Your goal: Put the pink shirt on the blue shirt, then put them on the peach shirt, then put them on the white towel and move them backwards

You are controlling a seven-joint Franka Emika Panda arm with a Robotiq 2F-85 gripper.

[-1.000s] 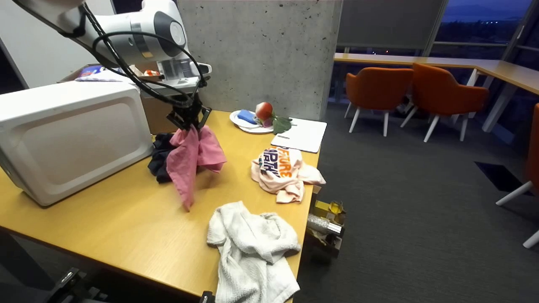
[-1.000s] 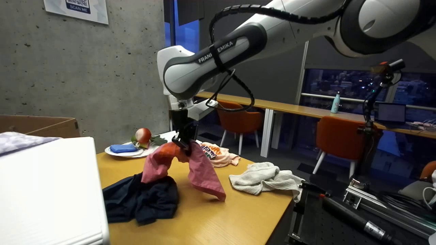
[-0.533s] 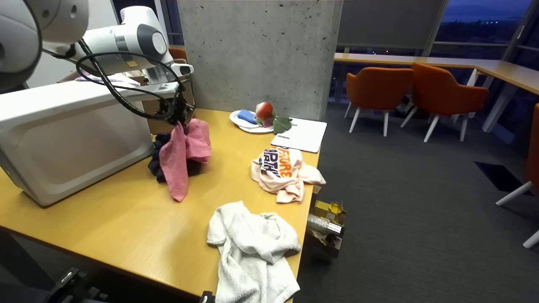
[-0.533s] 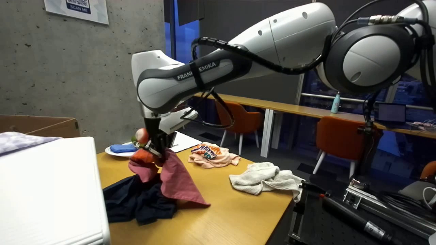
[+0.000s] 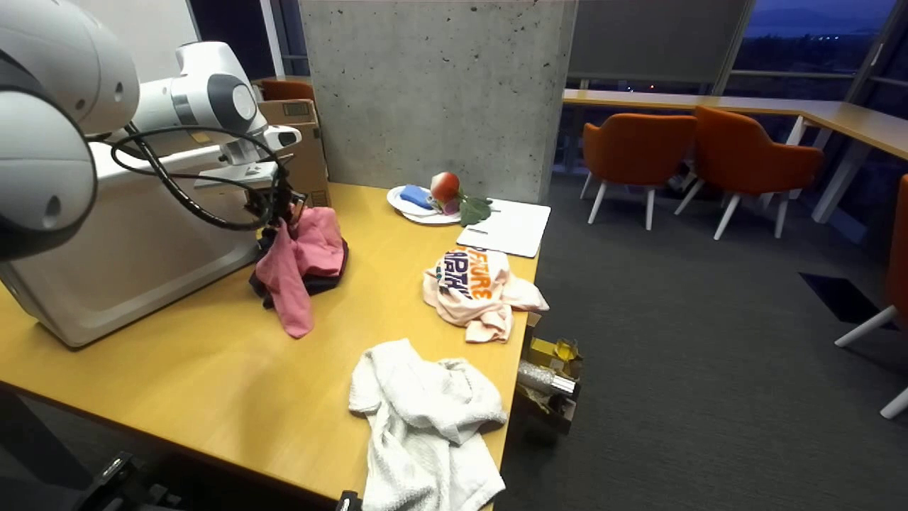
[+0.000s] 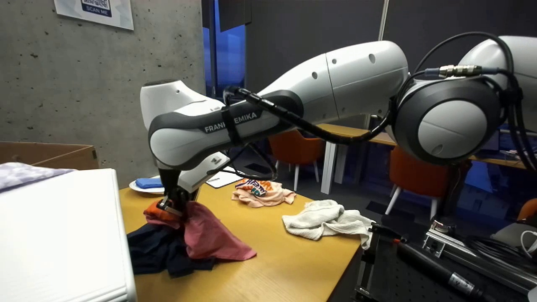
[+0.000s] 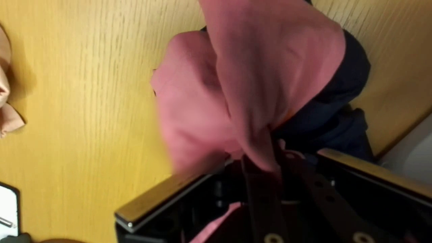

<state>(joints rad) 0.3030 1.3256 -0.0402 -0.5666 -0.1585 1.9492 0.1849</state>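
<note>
Wooden table (image 5: pixel 386 298) — your gripper (image 6: pixel 178 207) lowers the pinched pink shirt (image 6: pixel 214 237) onto the navy shirt (image 6: pixel 155 249) — release seems next.

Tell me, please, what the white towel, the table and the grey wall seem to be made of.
White towel: matte, thick woven cloth, perhaps cotton, judging by its nubby texture and soft folds.
Table: wood, or maybe wood-look laminate, with slight sheen; grain lines show in the wrist view.
Grey wall: apparently bare concrete, matte, with small pits.

Table (image 5: pixel 319 383) lies open from pink shirt (image 5: pixel 289 275) to white towel (image 5: pixel 429 422); a white appliance (image 5: pixel 152 259) blocks the other side
</note>
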